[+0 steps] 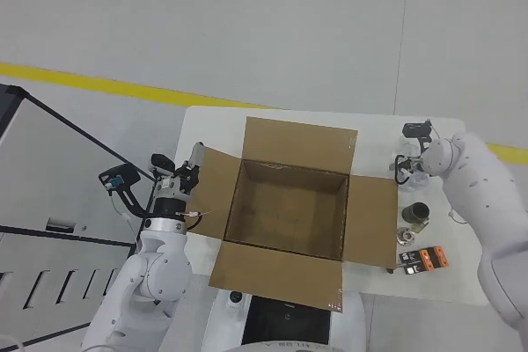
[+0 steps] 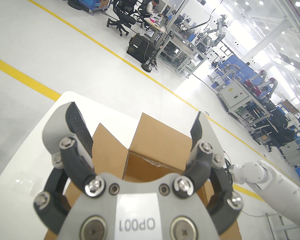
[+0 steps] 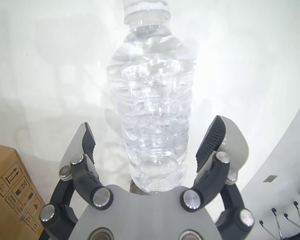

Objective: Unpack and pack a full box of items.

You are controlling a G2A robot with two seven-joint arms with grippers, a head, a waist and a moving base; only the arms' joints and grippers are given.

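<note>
Currently the open cardboard box is sitting in the middle of the white table, with all four flaps folded outward and its cardboard floor showing. The far flap is reaching close to the far table edge, and the near flap is extending to about the near table edge. Bare table is showing as two strips: a narrow one beside the left flap and a wider one between the right flap and the right table edge.

The left claw is hovering over the narrow strip, just beside the left flap, with its two fingers spread wide apart. The right claw is hanging over the far end of the wider strip, its fingers standing apart on either side of one clear water bottle with a white cap. Gaps are showing between both pads and the bottle wall. The bottle is lying on its side.

Nearer along the same strip, three further things are lying in a row, apart from the bottle: one dark round can, one small round piece and one flat black-and-orange pack.

Handling symbols are showing on the box side wall, and one white printed label is sitting on the left claw body
</note>
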